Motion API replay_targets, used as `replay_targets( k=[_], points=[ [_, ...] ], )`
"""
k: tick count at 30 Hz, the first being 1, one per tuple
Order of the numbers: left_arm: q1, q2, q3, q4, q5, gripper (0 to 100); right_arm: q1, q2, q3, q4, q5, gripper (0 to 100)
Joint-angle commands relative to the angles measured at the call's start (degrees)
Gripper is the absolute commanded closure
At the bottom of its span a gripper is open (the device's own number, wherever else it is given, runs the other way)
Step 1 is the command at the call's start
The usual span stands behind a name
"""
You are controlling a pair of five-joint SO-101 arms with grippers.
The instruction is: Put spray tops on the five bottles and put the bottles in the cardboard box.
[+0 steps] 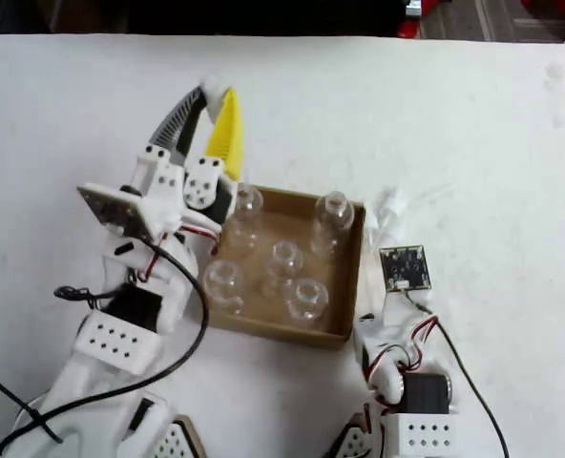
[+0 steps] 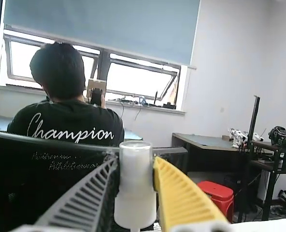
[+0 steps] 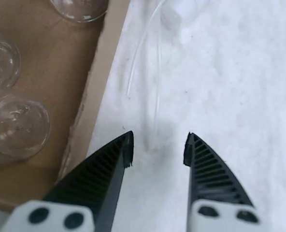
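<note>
Hovering over the desk [image 3: 230, 72] just beside the cardboard box [image 1: 351, 286], my right claw [image 3: 157, 147] gapes wide, holding nothing. Five open-necked bottles [image 1: 306, 298] stand inside the box; beyond its far corner my left claw [image 2: 135, 162] is clamped on a white spray top [image 2: 135, 193].

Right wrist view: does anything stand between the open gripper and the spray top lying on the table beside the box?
Nothing visible does. The right gripper is open over bare table, and the spray top lies ahead with its clear tube reaching toward it. The cardboard box stands off to one side, outside that path.
</note>
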Motion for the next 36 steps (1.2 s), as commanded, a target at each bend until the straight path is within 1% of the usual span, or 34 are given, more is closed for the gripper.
replay_targets(
  k=[1, 18, 27, 36],
  points=[
    [-0.40, -0.84, 0.62, -1.93, 0.70, 98, -0.04, -0.22, 0.53, 0.48, 0.09, 84.7],
    [-0.31, 1.54, 0.88, -1.85, 0.70, 98, -0.04, -0.22, 0.53, 0.48, 0.09, 84.7],
    [-0.75, 1.54, 8.70, -1.93, 0.62, 98, -0.04, -0.22, 0.53, 0.48, 0.09, 84.7],
    [-0.31, 1.63, 12.48, -1.93, 0.70, 98, -0.04, -0.22, 0.53, 0.48, 0.09, 84.7]
  ],
)
